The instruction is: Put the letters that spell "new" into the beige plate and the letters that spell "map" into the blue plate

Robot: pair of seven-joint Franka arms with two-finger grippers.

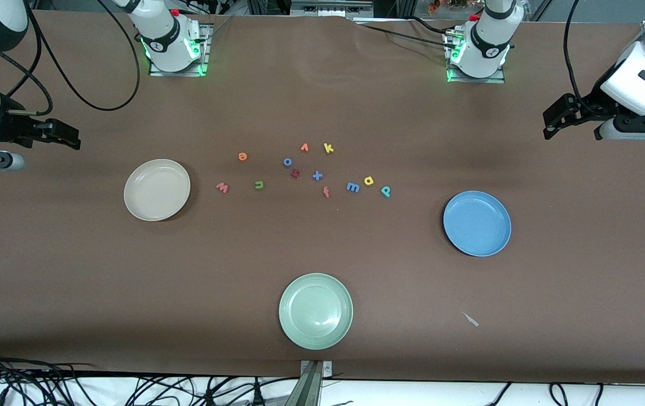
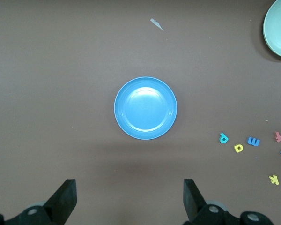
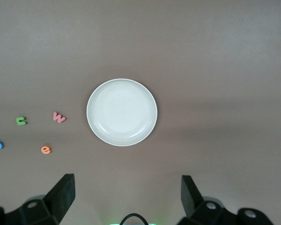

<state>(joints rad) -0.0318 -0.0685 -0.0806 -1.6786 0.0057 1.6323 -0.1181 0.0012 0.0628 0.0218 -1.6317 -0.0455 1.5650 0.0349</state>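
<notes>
The beige plate (image 1: 157,189) (image 3: 122,111) lies bare toward the right arm's end. Between it and the table's middle lie the pink w (image 1: 222,187) (image 3: 59,117), green n (image 1: 258,184) (image 3: 21,121) and orange e (image 1: 242,156) (image 3: 46,149). The blue plate (image 1: 477,223) (image 2: 145,108) lies bare toward the left arm's end, with the blue m (image 1: 352,186) (image 2: 254,141), yellow a (image 1: 368,180) (image 2: 238,148) and teal p (image 1: 386,191) (image 2: 223,138) in a row nearby. My right gripper (image 1: 71,138) (image 3: 126,194) hangs open high over its end of the table. My left gripper (image 1: 551,125) (image 2: 129,197) hangs open over its own end.
A pale green plate (image 1: 315,310) (image 2: 278,28) sits near the front edge. Other letters lie among the task's own: orange v (image 1: 305,147), yellow k (image 1: 328,148), blue o (image 1: 287,162), blue x (image 1: 317,175), red-orange f (image 1: 326,192). A small scrap (image 1: 470,319) lies near the blue plate.
</notes>
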